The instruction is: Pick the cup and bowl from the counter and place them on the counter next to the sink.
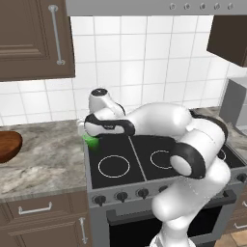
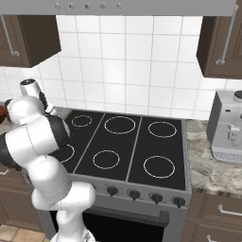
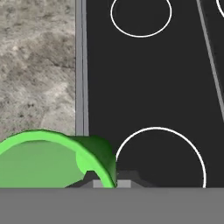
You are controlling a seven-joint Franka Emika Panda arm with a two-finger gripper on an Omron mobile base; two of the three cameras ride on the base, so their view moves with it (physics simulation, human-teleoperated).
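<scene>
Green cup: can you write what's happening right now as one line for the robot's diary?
gripper: at rim of cup, grasp unclear | cup: by stovetop left edge | bowl: on counter, untouched

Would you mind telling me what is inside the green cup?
The hand view looks into the cup: its visible green inner wall holds nothing. The bottom edge of the view cuts off its floor, so that stays unseen.

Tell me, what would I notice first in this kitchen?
Probably the big white robot arm bending low over the black stovetop. Next, the bright green cup by the stove's left edge, right up against the robot's jaws. A dark brown bowl sits far left on the marbled counter.
</scene>
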